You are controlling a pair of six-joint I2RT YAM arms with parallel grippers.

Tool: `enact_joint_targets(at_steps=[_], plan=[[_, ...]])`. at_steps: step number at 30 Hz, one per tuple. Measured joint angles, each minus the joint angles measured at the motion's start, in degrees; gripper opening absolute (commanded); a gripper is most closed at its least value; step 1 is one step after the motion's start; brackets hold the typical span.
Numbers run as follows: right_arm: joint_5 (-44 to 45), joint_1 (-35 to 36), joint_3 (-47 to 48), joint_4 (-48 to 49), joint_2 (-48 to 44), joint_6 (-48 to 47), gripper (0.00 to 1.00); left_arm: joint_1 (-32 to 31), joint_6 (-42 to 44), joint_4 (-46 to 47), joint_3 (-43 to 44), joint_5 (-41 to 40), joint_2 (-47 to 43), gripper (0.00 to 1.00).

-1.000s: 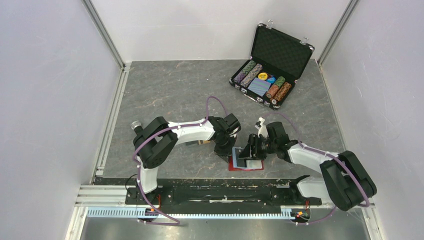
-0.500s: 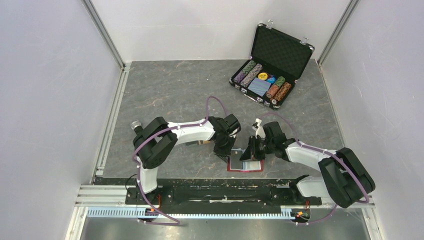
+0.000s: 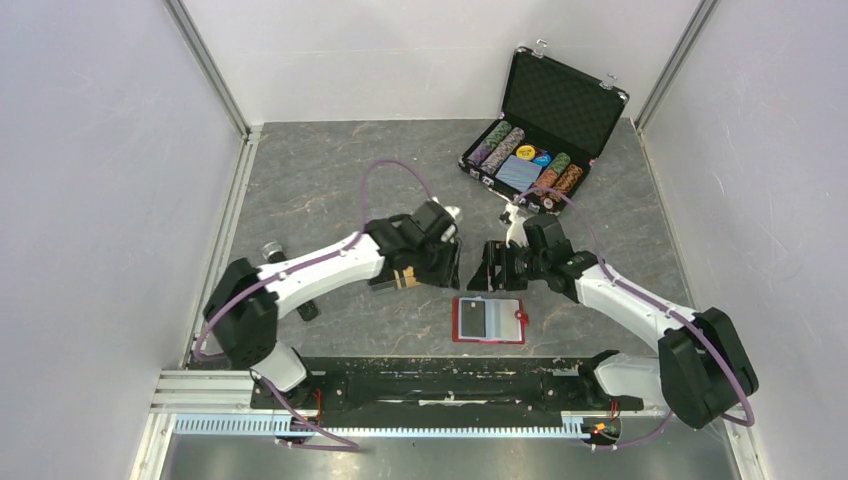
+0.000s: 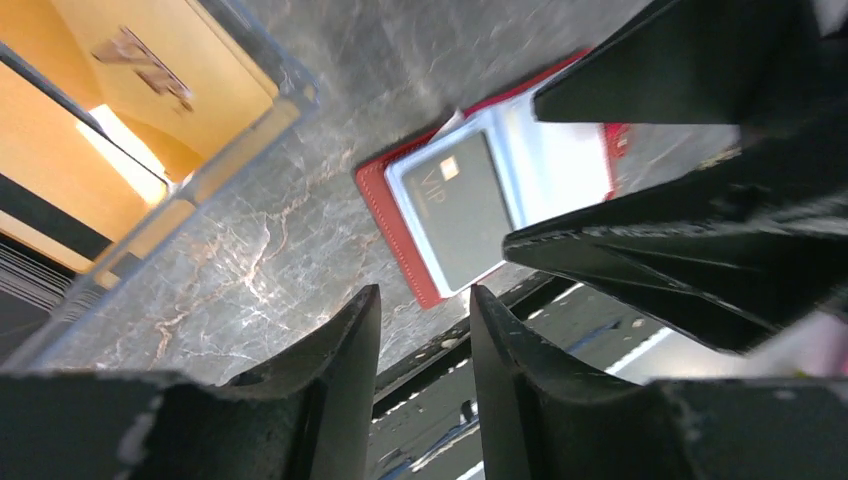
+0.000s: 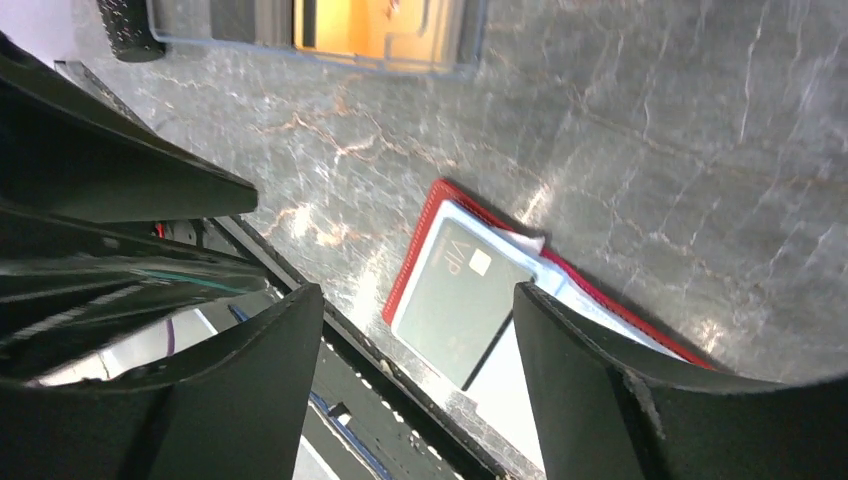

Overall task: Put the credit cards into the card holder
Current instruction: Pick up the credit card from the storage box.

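Observation:
The red card holder (image 3: 503, 325) lies open flat near the table's front edge. A black card marked VIP (image 3: 472, 318) rests on its left half, seen also as the black card (image 4: 465, 210) and the black card (image 5: 455, 300) from the wrists. Orange credit cards (image 4: 150, 85) stand in a clear tray (image 3: 400, 279) just under my left wrist. My left gripper (image 3: 452, 263) hangs open and empty behind the holder, at its left. Facing it, my right gripper (image 3: 487, 270) is also open and empty. Both grippers are apart from the holder (image 5: 412, 255).
An open black case (image 3: 540, 140) with poker chips and a blue deck stands at the back right. A small black cylinder (image 3: 272, 251) lies by the left arm. The black base rail (image 3: 430, 385) runs just in front of the holder.
Both grippers have drawn back from the card holder toward the far side and opened. The black card stays in the holder. The left arm's elbow has swung out to the left.

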Motion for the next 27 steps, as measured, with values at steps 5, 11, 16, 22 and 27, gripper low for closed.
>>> enact_joint_targets(at_steps=[5, 11, 16, 22, 27], plan=[[-0.17, 0.02, 7.65, -0.90, 4.68, -1.40, 0.70, 8.79, -1.16, 6.38, -4.61, 5.68, -7.78, 0.45], [-1.14, 1.36, 19.45, -0.90, 15.58, -1.55, 0.62, 22.21, -3.30, 9.86, -11.39, 11.58, -13.46, 0.45], [-2.16, 5.09, 30.32, -1.14, 25.59, -1.27, 0.49, 28.92, -2.75, 5.57, -12.50, 11.23, -15.74, 0.42], [-3.13, 10.86, 40.24, -1.36, 36.28, -0.26, 0.38, 29.88, 0.61, -4.13, -10.97, 3.72, -16.65, 0.37], [-2.64, 15.08, 45.35, -2.89, 43.21, 0.31, 0.31, 29.88, 2.89, -9.55, -10.21, -1.97, -17.33, 0.33]])
